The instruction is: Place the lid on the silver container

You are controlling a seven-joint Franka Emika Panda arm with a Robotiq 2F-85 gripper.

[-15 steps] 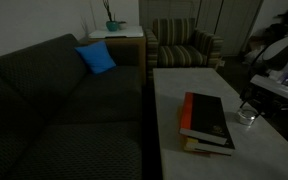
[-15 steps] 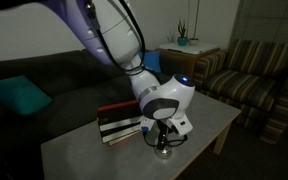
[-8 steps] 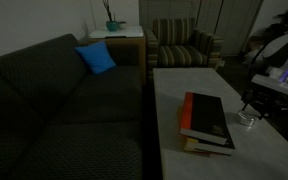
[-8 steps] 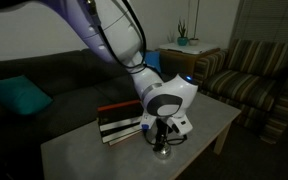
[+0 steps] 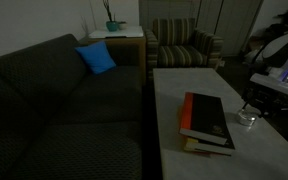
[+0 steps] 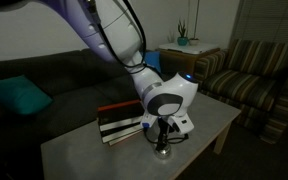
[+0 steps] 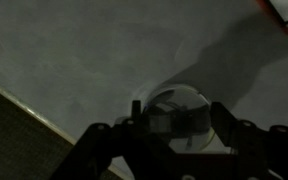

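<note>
The silver container (image 5: 246, 119) stands on the pale table beside the stacked books, small and shiny in both exterior views (image 6: 162, 151). My gripper (image 5: 253, 106) hangs straight over it, fingertips apart above its lid (image 6: 163, 141). In the wrist view a round silver face, the lid (image 7: 180, 112), fills the gap between the two dark fingers (image 7: 227, 128), and the gripper (image 7: 179, 125) is partly open above it. The light is too dim to tell whether the lid touches the container beneath it.
Two stacked books (image 5: 206, 122) lie close beside the container, red and black on top (image 6: 119, 121). The table's edge (image 7: 24, 115) runs near the gripper. A dark sofa (image 5: 64, 100) with a blue cushion, a striped armchair (image 5: 184, 45) and a side table with a plant surround the table.
</note>
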